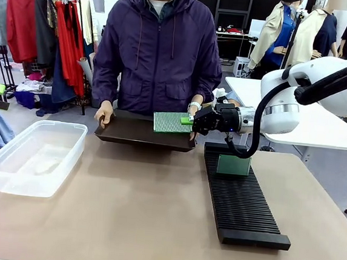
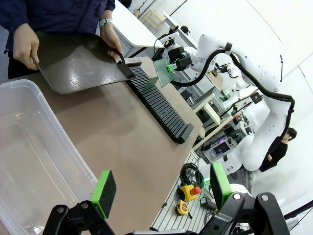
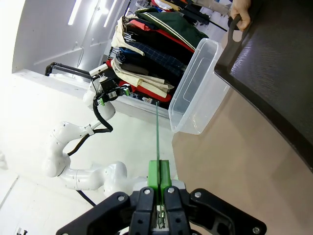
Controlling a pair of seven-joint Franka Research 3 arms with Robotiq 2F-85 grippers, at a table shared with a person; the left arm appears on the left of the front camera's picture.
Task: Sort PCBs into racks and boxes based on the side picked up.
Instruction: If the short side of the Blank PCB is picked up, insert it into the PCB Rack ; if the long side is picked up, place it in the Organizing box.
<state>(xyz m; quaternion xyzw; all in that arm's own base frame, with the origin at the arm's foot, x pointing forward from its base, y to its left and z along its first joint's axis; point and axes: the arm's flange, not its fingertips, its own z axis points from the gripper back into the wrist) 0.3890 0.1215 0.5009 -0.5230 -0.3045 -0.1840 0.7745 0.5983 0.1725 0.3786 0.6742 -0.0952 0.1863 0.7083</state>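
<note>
Green boards numbered two: the first board (image 1: 171, 122) was pinched by its edge in the right gripper (image 1: 194, 121) over the person's one tray (image 1: 130, 137). The second board (image 1: 233, 165) stood at the far end of the single rack (image 1: 242, 209). The left gripper (image 2: 161, 188) hung spread by the one tub (image 1: 34, 157), far left.

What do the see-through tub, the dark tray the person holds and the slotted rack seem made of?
Tub: clear, slightly cloudy plastic; the table shows through its walls. Tray: dark, glossy, perhaps plastic or lacquered wood; light reflects off its surface. Rack: matte black, probably plastic; its moulded ribs give no shine.
</note>
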